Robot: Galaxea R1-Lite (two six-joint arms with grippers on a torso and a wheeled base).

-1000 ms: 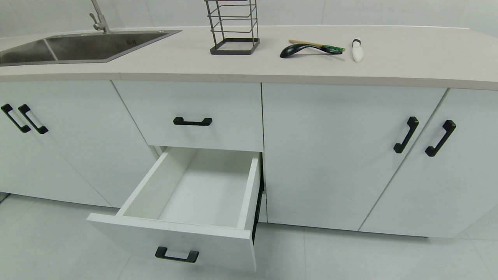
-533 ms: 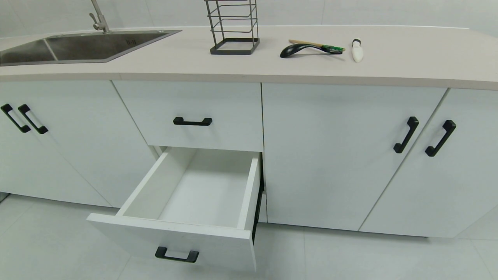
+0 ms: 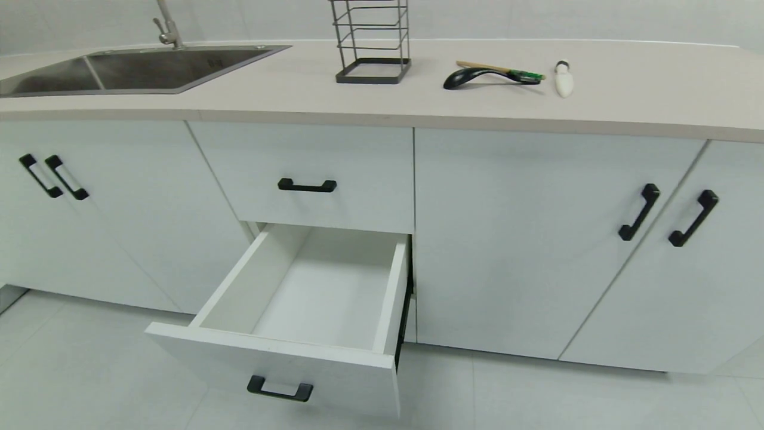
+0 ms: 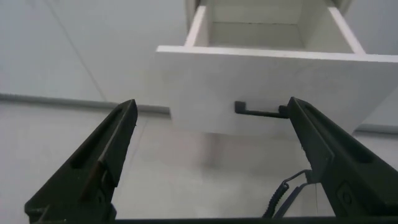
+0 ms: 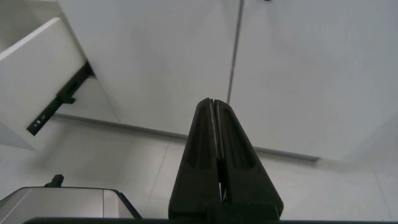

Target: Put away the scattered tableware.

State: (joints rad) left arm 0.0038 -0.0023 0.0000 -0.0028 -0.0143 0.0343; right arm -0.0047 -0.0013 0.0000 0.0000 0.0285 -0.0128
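Note:
On the counter lie a black spoon (image 3: 465, 76), a wooden chopstick pair with a green end (image 3: 500, 70) and a small white utensil with a black tip (image 3: 563, 82). The lower drawer (image 3: 298, 352) stands pulled out, its inside bare. My left gripper (image 4: 211, 118) is open, low in front of the drawer front (image 4: 267, 81) and its black handle (image 4: 260, 111). My right gripper (image 5: 213, 124) is shut with nothing in it, low before the closed cabinet doors (image 5: 292, 68), with the drawer's side rail (image 5: 59, 99) off to one side.
A black wire rack (image 3: 373, 42) stands on the counter left of the utensils. A steel sink (image 3: 131, 65) with a tap fills the counter's far left. The upper drawer (image 3: 307, 185) and all cabinet doors are closed. Pale floor tiles lie below.
The whole head view has shifted a little to the right and the cabinets look slightly nearer, so the camera moved. Nothing on the counter or the drawer changed place.

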